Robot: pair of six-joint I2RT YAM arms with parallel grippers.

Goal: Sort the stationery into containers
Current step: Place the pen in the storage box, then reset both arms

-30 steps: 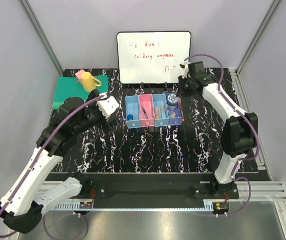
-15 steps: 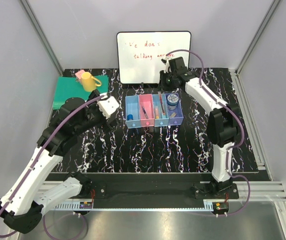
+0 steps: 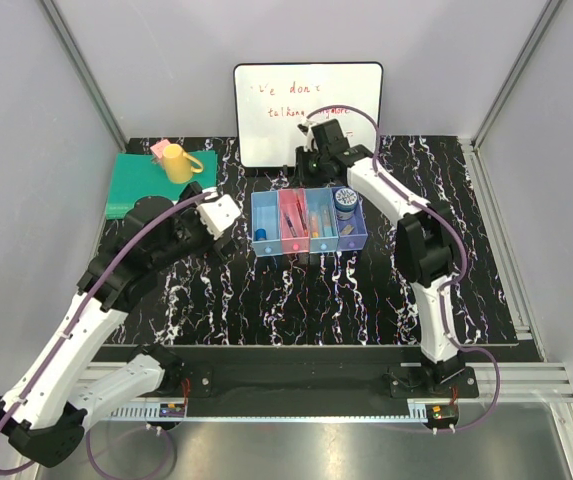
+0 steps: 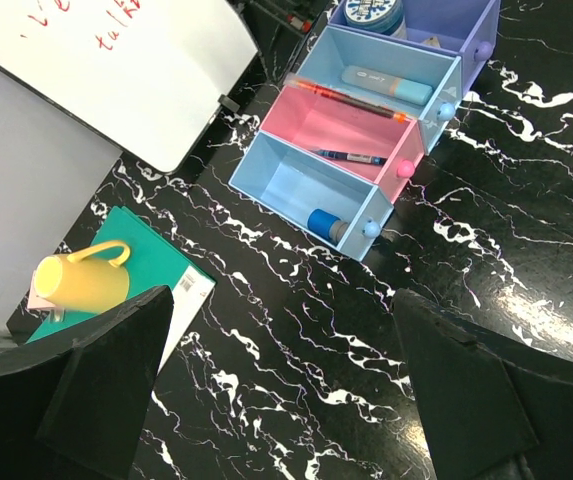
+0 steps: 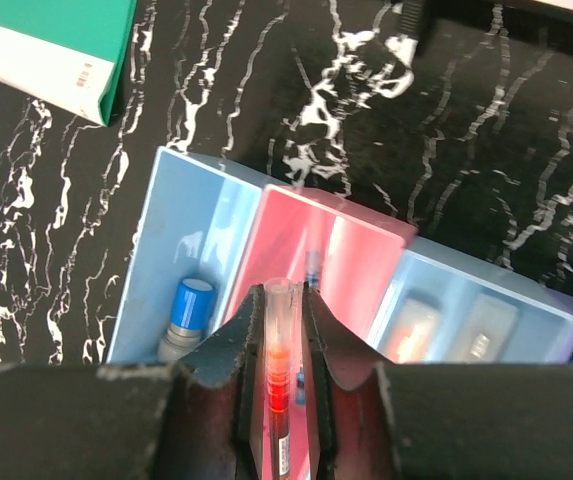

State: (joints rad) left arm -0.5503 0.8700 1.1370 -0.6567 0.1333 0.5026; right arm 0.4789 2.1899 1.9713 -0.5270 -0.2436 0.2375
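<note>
Right wrist view: right end effector (image 5: 284,400) clenched on a thin red pen (image 5: 276,385), poised above the pink bin (image 5: 366,250) of the containers (image 3: 306,222). Lower squarely before letting go (walls narrow). Left end effector (image 4: 286,400) released, idle over desk (image 3: 286,300).

The right arm reaches far forward, bent leftward, its black two-finger tool (image 5: 284,375) closed on a thin clear pen with an orange-red core (image 5: 278,375). The left arm angles forward, its tool (image 4: 286,390) spread wide, holding nothing.
</note>
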